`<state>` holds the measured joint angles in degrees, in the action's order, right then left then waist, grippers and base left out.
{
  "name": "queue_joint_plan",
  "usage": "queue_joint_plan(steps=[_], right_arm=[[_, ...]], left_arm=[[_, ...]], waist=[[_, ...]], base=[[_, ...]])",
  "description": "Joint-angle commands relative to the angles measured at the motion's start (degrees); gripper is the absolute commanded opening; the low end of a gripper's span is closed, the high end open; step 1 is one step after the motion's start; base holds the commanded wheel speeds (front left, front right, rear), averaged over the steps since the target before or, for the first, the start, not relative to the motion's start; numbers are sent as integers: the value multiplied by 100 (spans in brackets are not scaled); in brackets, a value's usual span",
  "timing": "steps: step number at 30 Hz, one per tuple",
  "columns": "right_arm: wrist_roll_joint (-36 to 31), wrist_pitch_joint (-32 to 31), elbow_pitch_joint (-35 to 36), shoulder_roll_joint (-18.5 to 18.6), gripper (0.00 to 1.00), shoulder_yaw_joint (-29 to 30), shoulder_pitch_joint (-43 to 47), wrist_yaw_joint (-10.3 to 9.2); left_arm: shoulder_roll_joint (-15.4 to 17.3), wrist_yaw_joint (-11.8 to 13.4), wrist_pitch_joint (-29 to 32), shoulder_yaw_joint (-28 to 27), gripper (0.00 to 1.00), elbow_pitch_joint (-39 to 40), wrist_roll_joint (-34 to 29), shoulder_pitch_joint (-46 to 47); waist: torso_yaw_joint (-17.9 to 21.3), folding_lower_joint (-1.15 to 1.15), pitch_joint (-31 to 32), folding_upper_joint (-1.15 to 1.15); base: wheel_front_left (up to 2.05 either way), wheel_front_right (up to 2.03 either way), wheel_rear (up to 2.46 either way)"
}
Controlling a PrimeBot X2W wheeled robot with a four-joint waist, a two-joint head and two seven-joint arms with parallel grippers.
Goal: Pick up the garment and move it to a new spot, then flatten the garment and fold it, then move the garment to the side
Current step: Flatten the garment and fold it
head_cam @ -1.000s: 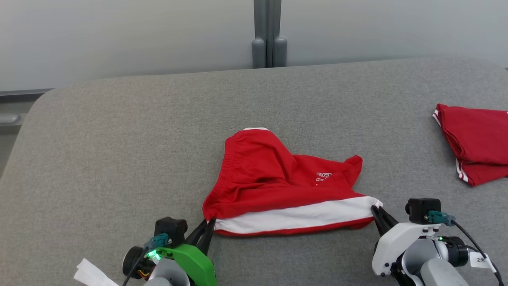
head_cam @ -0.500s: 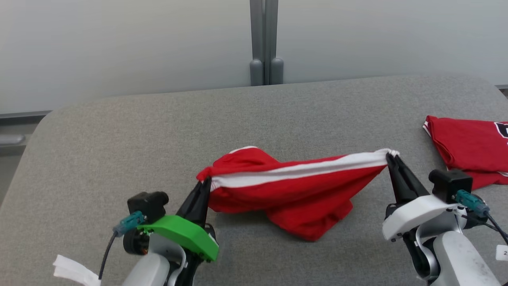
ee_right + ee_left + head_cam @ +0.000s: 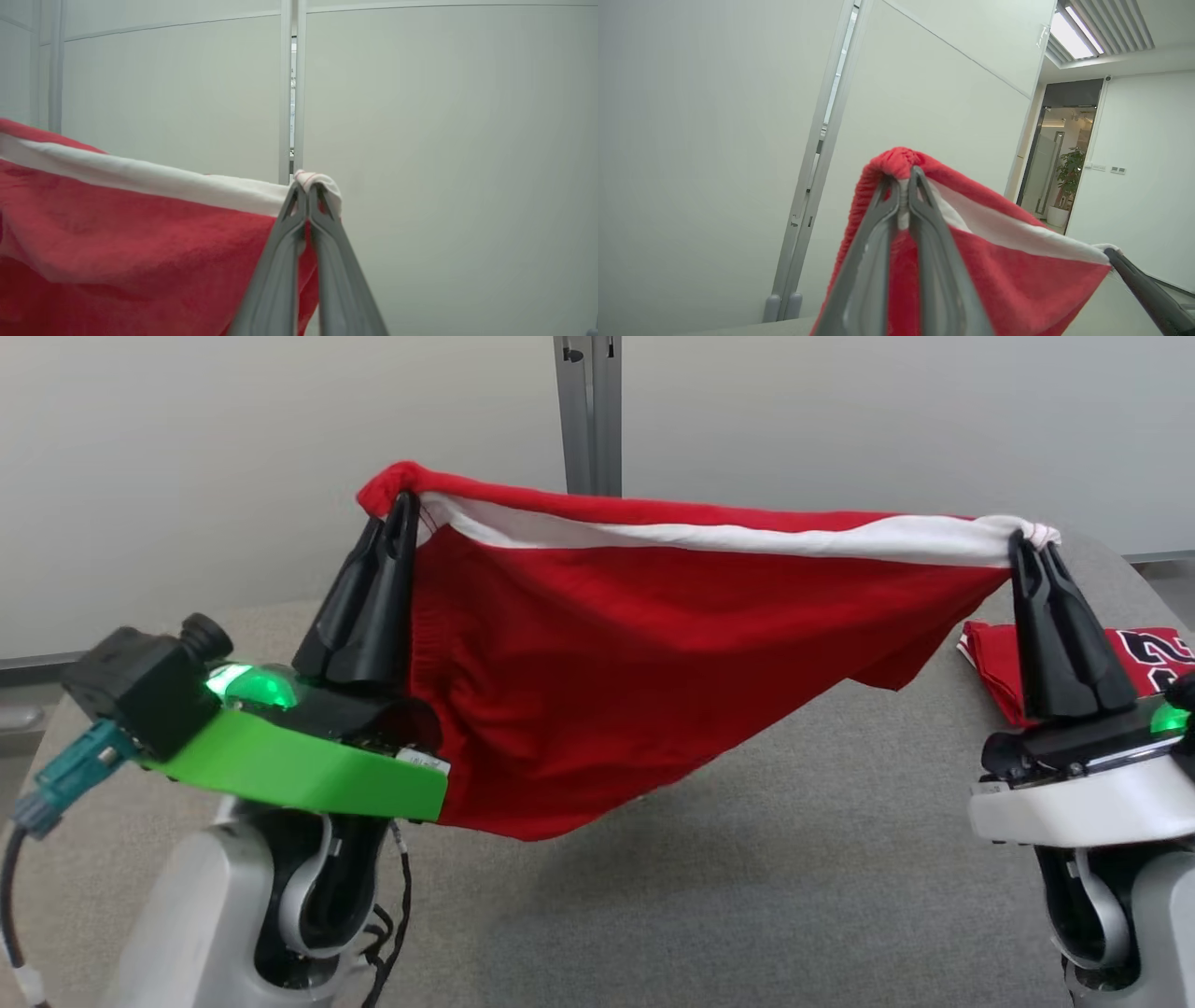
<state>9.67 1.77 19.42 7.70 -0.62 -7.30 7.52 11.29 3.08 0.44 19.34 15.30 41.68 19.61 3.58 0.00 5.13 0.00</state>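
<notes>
The garment (image 3: 635, 653), red shorts with a white stripe along the top edge, hangs in the air above the grey table (image 3: 766, 896), stretched between both grippers. My left gripper (image 3: 403, 506) is shut on its left corner, fingers pointing up. My right gripper (image 3: 1030, 543) is shut on the white right corner. In the left wrist view the left gripper (image 3: 903, 177) pinches the red and white cloth (image 3: 1017, 280). The right wrist view has the right gripper (image 3: 306, 189) clamped on the white tip, the garment (image 3: 117, 233) sagging to the left. The lowest fold hangs close to the table.
A second red garment (image 3: 990, 672) with a dark number lies on the table at the far right, behind my right gripper. A pale wall with a grey post (image 3: 588, 411) stands behind the table. A doorway (image 3: 1059, 154) with a plant appears in the left wrist view.
Both grippers have risen with the garment, lifting it off the table until it hangs stretched between them. The head camera has also shifted.
</notes>
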Motion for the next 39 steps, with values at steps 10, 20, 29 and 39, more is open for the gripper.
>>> queue_joint_plan(steps=[10,20,29,39], right_arm=[[52,-424,758,-74,0,-104,-58,-6],[144,193,-1247,-79,0,-319,-2546,-6],[-269,1241,-2386,-447,0,-240,-4060,-7],[238,1347,-3086,-474,0,-525,-2422,-7]], left_arm=[[348,194,854,79,0,522,-91,552],[415,-317,811,-3,0,-1668,-431,2819],[24,-680,-257,-208,0,-3364,-546,4487],[-131,-800,-773,57,0,-4144,-331,2515]], waist=[[190,0,-445,0],[519,0,-1906,0],[693,0,-2617,0],[523,0,-2803,0]], base=[[0,0,0],[0,0,0],[0,0,0],[0,0,0]])
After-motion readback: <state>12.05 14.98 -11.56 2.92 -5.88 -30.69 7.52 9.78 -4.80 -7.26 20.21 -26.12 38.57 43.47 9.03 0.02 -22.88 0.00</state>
